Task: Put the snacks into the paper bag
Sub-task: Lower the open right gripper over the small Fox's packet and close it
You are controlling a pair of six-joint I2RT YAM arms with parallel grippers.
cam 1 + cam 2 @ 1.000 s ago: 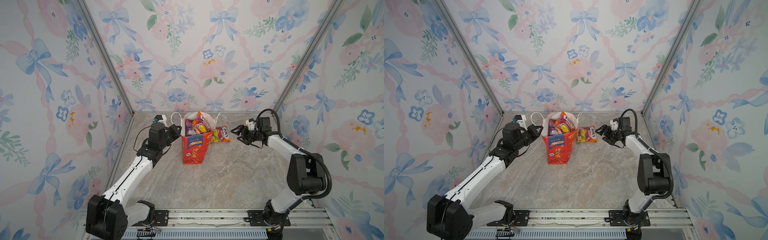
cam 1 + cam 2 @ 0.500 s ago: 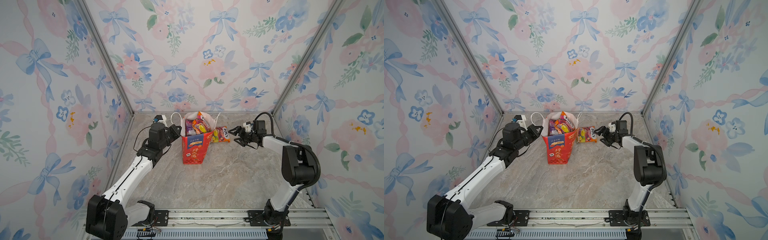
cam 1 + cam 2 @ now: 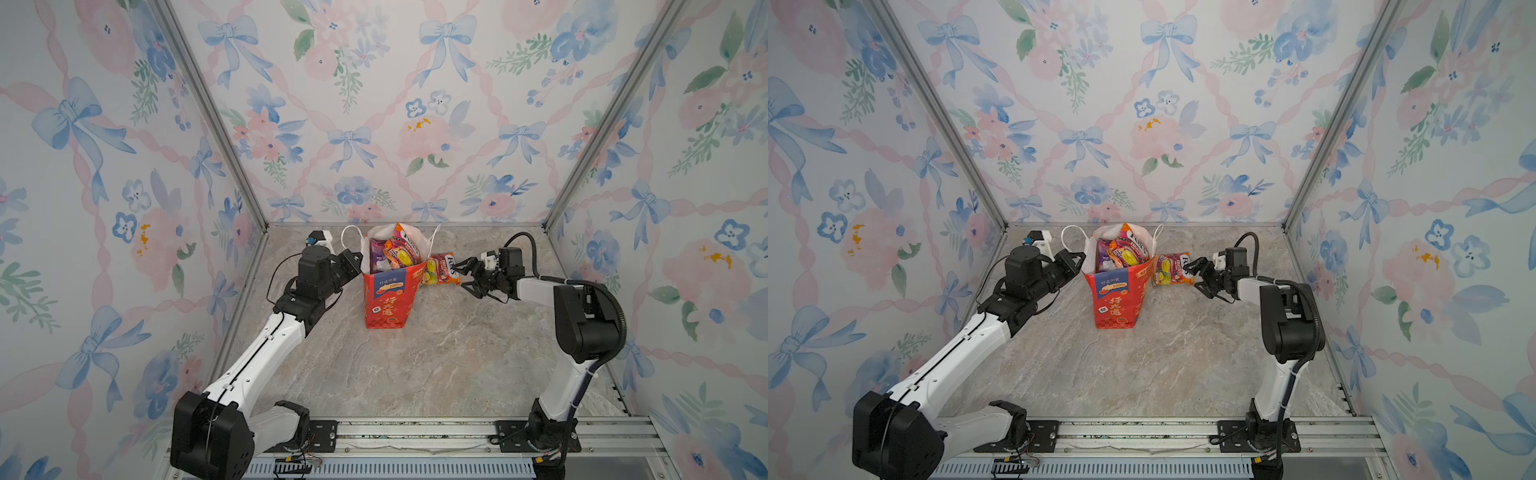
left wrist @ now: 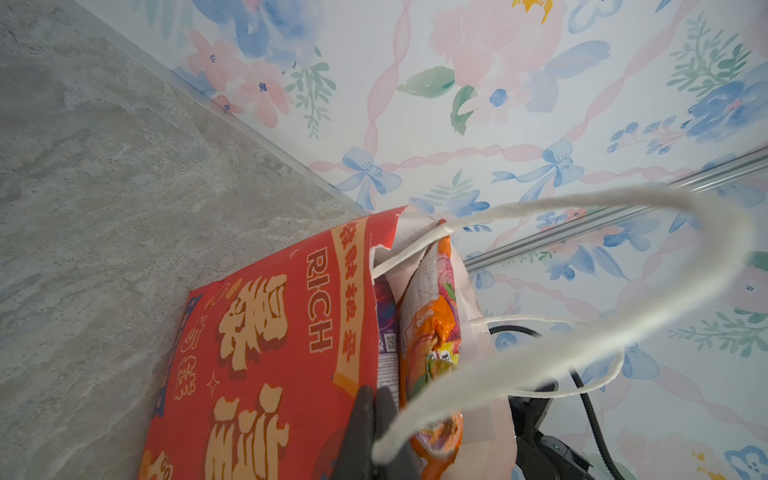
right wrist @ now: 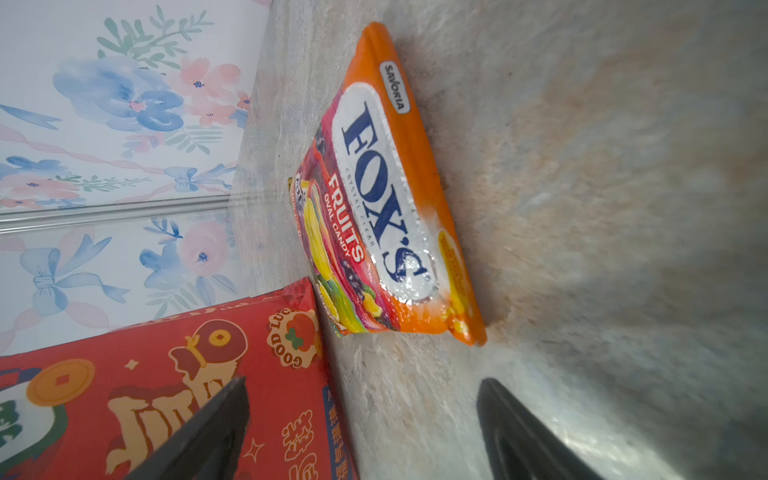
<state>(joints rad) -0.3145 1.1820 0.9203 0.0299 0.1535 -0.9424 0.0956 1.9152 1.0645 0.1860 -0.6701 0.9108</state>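
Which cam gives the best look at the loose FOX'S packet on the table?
Right wrist: the FOX'S packet sits mid-frame, label readable, beside the paper bag. Both top views show the packet small, partly behind the bag. Left wrist misses it.

1. The paper bag stands upright on the table, near the middle and towards the back wall.
2. Several packets sit in the paper bag, their tops above its rim.
3. One loose packet lies on the table just right of the paper bag, partly behind its edge.
4. The left gripper is at the paper bag's left rim; the right gripper is just right of the loose packet.
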